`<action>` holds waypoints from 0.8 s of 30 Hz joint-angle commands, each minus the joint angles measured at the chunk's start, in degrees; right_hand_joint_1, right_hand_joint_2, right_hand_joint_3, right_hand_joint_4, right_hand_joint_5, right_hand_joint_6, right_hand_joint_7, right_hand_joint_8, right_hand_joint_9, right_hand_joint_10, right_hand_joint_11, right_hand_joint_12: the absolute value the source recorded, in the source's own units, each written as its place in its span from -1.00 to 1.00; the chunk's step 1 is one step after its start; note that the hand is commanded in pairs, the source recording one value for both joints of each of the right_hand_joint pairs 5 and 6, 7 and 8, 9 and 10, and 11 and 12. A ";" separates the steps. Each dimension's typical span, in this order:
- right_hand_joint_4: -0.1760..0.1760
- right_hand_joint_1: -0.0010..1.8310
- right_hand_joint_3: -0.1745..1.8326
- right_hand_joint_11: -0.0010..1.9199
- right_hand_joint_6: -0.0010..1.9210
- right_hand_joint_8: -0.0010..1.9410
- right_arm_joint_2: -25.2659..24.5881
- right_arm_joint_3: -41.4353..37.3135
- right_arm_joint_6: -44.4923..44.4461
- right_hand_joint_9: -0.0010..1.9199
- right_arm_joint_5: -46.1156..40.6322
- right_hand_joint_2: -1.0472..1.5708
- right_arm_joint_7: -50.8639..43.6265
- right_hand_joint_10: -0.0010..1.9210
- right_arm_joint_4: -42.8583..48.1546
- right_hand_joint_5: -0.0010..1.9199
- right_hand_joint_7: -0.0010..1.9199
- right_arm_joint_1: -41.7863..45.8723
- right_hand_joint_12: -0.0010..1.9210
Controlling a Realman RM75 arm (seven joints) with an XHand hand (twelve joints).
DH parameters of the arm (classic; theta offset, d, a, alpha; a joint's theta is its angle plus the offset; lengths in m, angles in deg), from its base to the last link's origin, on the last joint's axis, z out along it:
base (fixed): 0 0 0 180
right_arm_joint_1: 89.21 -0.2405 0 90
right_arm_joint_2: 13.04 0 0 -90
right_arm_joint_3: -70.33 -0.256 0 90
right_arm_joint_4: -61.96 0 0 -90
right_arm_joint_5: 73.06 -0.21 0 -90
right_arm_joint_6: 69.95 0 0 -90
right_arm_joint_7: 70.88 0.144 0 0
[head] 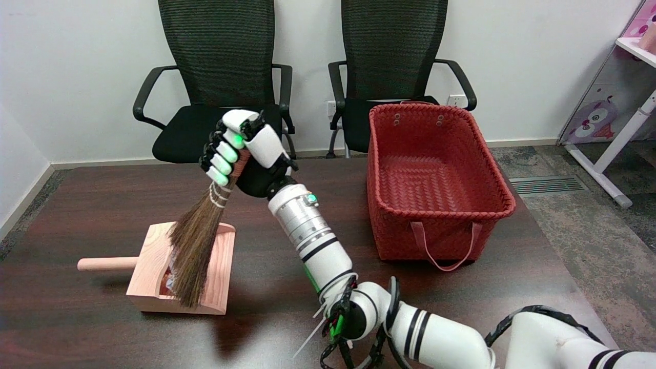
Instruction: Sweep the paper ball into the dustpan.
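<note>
The white right arm carries black bands, a silver ribbed wrist and loose black cables; the black-and-white robot hand glows green.

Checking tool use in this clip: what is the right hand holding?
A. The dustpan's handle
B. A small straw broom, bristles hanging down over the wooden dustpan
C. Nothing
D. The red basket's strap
B: the right hand grips the broom by its handle, bristles over the dustpan.

Dark wooden table with pink dustpan and red basket.
</note>
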 commanded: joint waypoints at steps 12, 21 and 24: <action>0.06 -0.12 0.76 1.00 1.00 0.98 19.55 -0.14 -2.96 1.00 -3.44 0.57 -20.57 1.00 -18.71 1.00 1.00 0.37 1.00; 0.07 -0.12 0.75 1.00 1.00 0.98 22.12 0.01 -3.39 1.00 -3.59 0.64 -20.57 1.00 -19.99 1.00 1.00 0.12 1.00; 0.08 -0.11 0.77 1.00 1.00 0.98 22.29 -0.39 -4.69 1.00 -3.56 0.64 -20.57 1.00 -19.22 1.00 1.00 -0.50 1.00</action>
